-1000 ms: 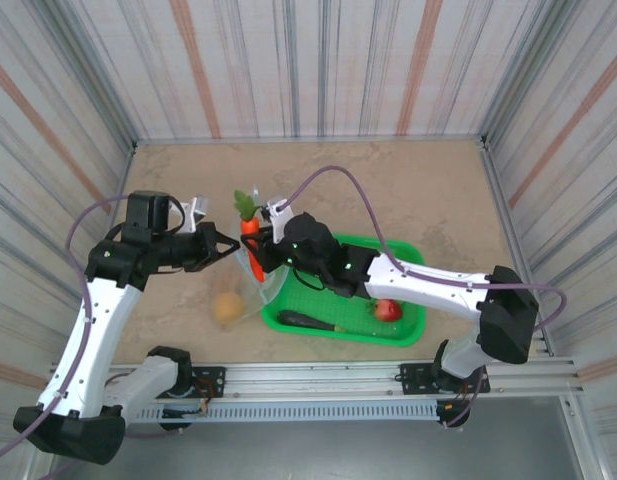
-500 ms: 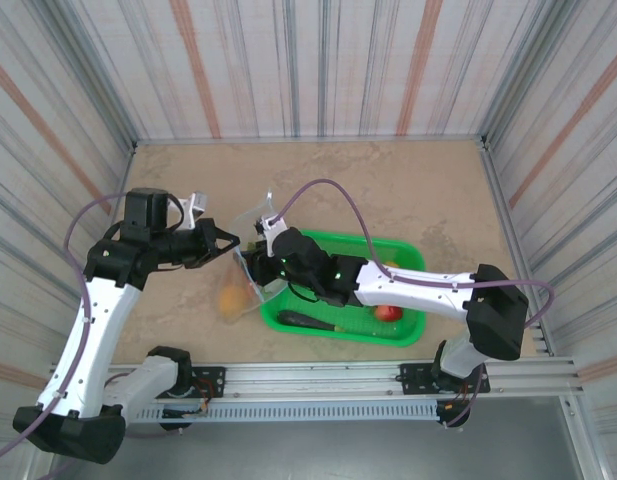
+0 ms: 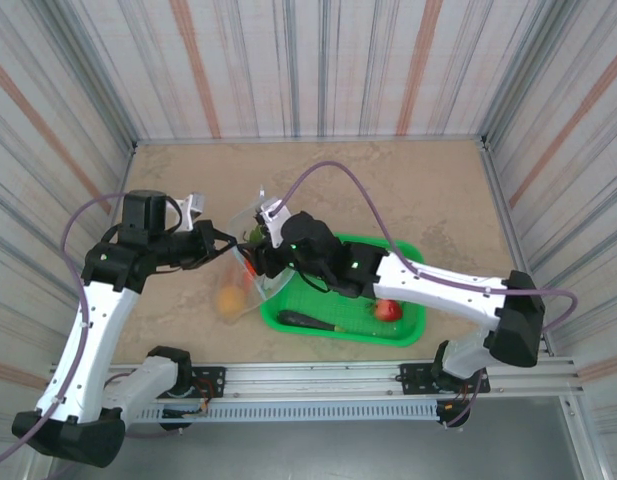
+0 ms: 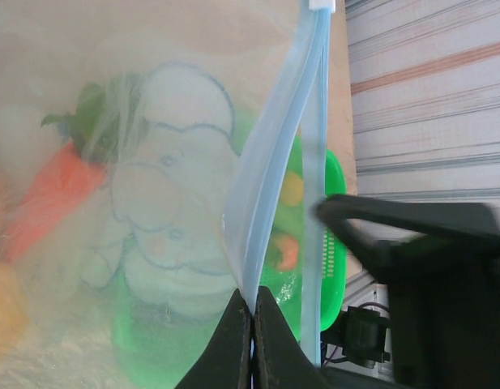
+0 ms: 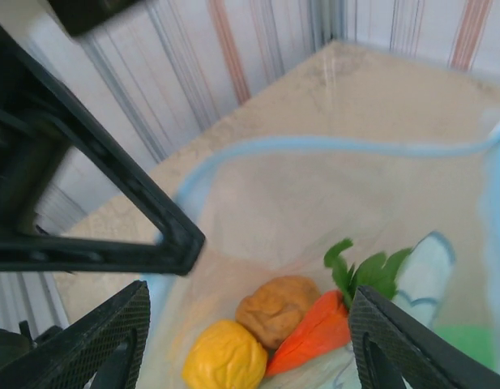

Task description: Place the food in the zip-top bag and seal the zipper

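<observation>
Clear floppy plastic bag (image 4: 168, 267) hangs just beside the green mesh basket (image 3: 403, 243), its pale blue-green zipper strip (image 4: 270, 178) pinched by the left gripper (image 4: 251, 324). The right gripper (image 5: 250, 336) stands spread over the open mouth, holding nothing. Inside lie a red carrot (image 5: 310, 334), a brown potato (image 5: 274, 306) and a yellow fruit (image 5: 225, 356); a red apple (image 3: 388, 310) rests in the basket.

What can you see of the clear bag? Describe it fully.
The bag is clear, floppy plastic printed with a cartoon figure, with a pale blue strip along its mouth. It is held open beside the basket's left end, the left fingers pinched on the strip. Inside lie a carrot, a potato and a yellow fruit.
</observation>
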